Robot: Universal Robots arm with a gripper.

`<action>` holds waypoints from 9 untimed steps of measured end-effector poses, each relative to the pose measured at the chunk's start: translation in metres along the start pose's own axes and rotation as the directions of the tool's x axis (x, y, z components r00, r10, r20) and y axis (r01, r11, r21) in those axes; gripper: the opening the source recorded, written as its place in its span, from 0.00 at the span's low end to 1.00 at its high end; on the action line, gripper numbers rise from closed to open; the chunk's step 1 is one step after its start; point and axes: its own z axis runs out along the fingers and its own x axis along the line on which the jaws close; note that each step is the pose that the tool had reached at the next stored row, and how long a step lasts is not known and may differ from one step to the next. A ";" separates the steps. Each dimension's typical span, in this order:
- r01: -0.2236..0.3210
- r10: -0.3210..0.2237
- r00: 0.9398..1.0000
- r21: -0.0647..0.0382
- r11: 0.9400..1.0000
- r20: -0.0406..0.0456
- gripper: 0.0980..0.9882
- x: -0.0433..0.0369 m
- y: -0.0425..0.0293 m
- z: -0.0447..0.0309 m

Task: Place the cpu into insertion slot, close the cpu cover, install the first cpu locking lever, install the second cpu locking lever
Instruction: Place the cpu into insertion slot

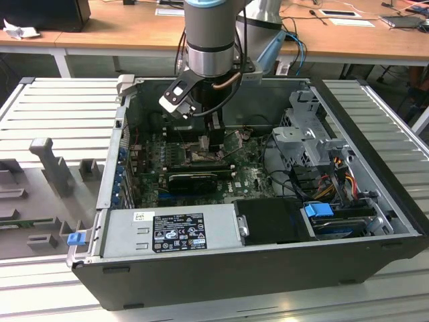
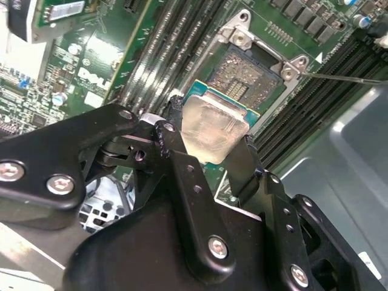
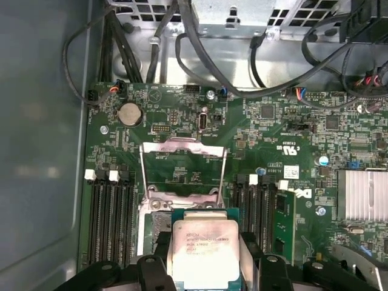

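While the gripper (image 2: 208, 136), closed on the cpu (image 2: 213, 124) by its edges, holds it partly over the insertion slot (image 2: 250, 71), the cpu cover (image 3: 182, 159) stands flipped open. Risk: a skewed seating could bend the slot's contacts; a slack pinch could drop the cpu.

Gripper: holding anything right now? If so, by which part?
Yes. The gripper is shut on the cpu. Its two fingers pinch opposite side edges of the chip, leaving the top face bare, at the open socket.
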 end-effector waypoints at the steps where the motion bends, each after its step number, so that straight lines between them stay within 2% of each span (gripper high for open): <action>1: -0.002 0.002 1.000 0.000 1.000 0.000 0.48 0.0008 -0.0014 0.0004; 9: -0.007 0.007 1.000 0.000 1.000 0.001 0.48 0.0057 -0.0105 0.0105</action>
